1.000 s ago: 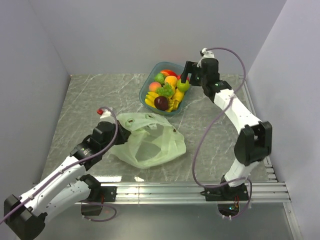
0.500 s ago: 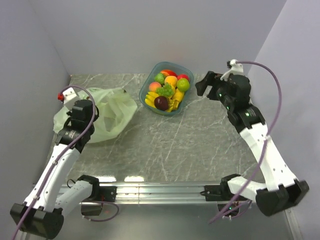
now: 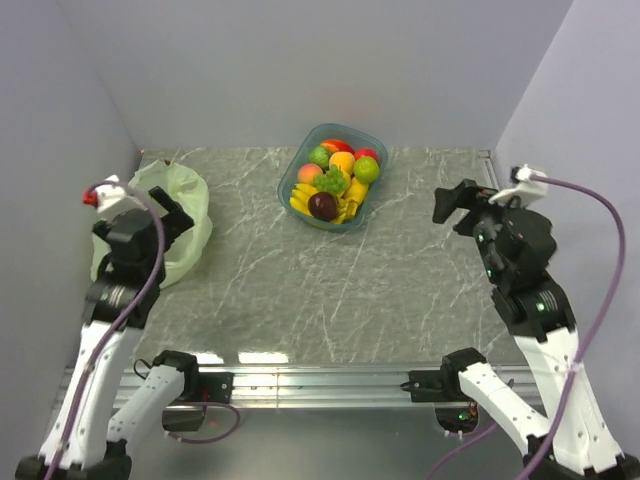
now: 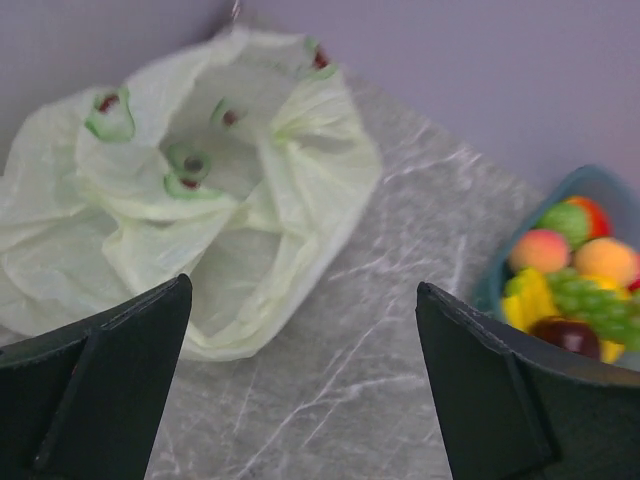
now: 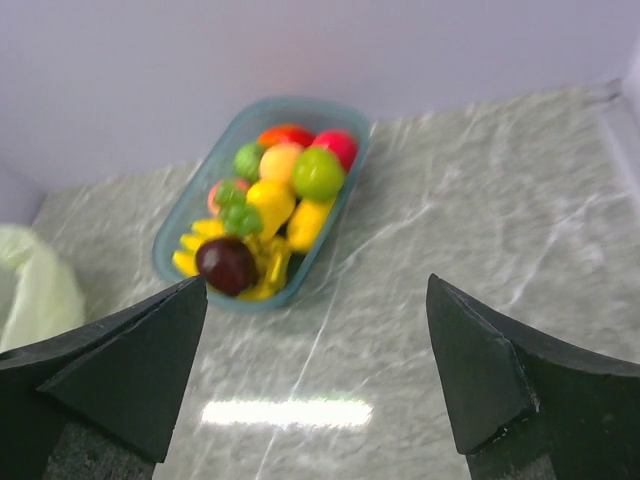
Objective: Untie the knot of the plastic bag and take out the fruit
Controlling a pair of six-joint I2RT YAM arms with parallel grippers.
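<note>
Lying crumpled by the left wall near the table's (image 3: pixel 400 270) far corner: plastic bag (image 4: pixel 200 200), mouth gaping. Left gripper (image 4: pixel 302 287) hovers just beside it, jaws spread wide, holding nothing. Fruit (image 3: pixel 330 180) piled in teal bowl (image 5: pixel 300 102), far centre, well apart from bag. Right gripper (image 5: pixel 315 282) at right side, jaws spread, empty, facing bowl.

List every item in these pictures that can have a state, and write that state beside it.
plastic bag: lying crumpled, mouth open, no fruit visible inside
fruit: piled together in the bowl
bowl: upright, full
left gripper: open, holding nothing
right gripper: open, holding nothing
</note>
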